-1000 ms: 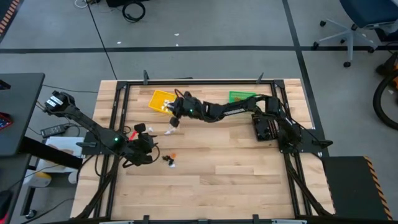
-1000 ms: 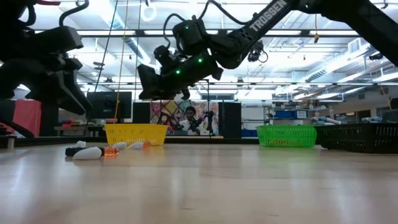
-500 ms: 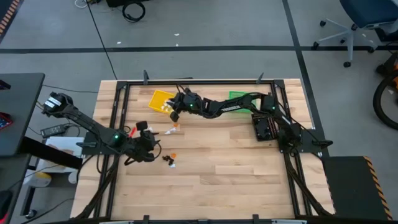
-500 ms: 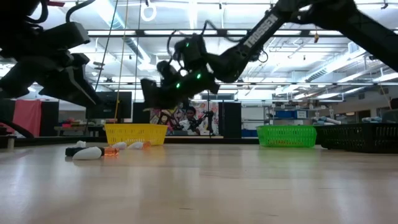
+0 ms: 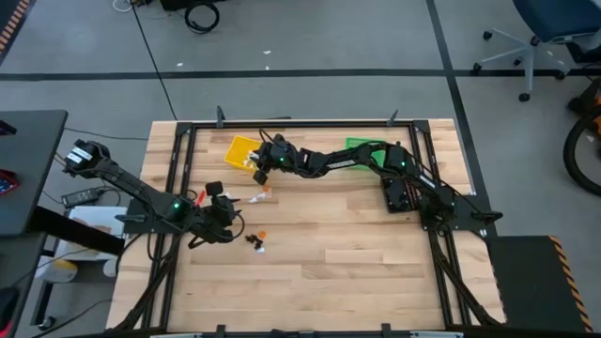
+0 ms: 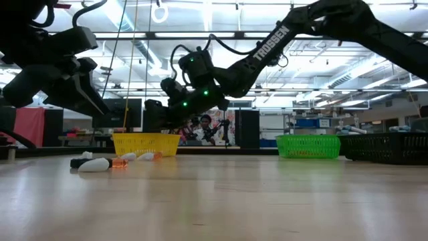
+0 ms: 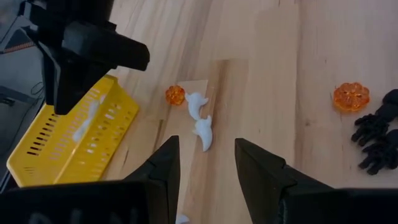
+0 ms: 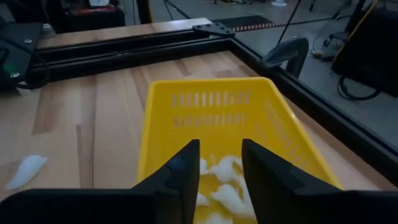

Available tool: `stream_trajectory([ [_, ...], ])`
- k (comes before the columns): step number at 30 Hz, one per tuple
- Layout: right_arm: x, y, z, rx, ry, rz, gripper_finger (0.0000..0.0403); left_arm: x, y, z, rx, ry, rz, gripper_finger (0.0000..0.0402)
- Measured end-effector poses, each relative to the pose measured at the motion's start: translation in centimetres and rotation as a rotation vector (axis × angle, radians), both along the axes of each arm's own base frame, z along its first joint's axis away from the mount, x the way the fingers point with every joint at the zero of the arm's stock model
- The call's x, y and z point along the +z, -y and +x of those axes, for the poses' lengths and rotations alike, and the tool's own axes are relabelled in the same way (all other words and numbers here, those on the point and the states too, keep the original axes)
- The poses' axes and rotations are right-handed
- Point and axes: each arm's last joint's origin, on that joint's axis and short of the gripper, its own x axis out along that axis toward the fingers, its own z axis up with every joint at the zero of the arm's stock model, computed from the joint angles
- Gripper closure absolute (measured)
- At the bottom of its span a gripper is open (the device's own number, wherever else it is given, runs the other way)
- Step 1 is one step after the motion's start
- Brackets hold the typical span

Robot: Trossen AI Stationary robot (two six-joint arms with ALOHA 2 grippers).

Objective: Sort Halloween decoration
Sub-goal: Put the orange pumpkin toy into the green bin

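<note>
Small trinkets lie loose on the wood. Two white ghosts (image 7: 200, 118), an orange pumpkin (image 7: 175, 94), a second orange pumpkin (image 7: 351, 98) and a black spider (image 7: 376, 134) show in the left wrist view. In the high view they form one group (image 5: 259, 196) and another (image 5: 255, 240). My left gripper (image 5: 222, 214) hovers open near the left edge, just left of them, its fingers (image 7: 166, 171) empty. My right gripper (image 5: 260, 166) hangs open over the near end of the yellow bin (image 5: 242, 150). White trinkets (image 8: 225, 186) lie in that bin below its fingers (image 8: 186, 168).
A green bin (image 5: 364, 145) sits at the far edge and a black bin (image 5: 399, 192) by the right rail. One white trinket (image 8: 25, 171) lies on the wood beside the yellow bin. Black frame rails (image 5: 178, 160) border the table. Bare wood stretches across the near half.
My right gripper has moved toward the far edge, from beside the yellow bin's near end to a little farther over it, and has dropped a little lower.
</note>
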Motion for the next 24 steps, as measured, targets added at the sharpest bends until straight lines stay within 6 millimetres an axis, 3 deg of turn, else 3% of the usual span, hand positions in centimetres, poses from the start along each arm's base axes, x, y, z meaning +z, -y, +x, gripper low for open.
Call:
stream_trajectory([
  [6,0.3,0.0,-0.1,0.003,-0.004,0.001,0.0255,0.0,0.0,0.0,0.0,0.001,-0.003,0.0274],
  [10,2.3,-0.4,-0.3,0.022,-0.014,-0.028,0.0255,0.0,0.0,0.0,0.003,0.001,-0.006,0.0274],
  [16,5.0,-4.2,-0.4,0.126,-0.101,-0.1,0.0257,0.0,0.0,0.0,0.004,0.001,-0.006,0.0274],
  [24,4.1,-8.5,-2.0,0.176,-0.175,-0.127,0.0257,-0.1,0.0,0.0,-0.002,-0.006,-0.015,0.0274],
])
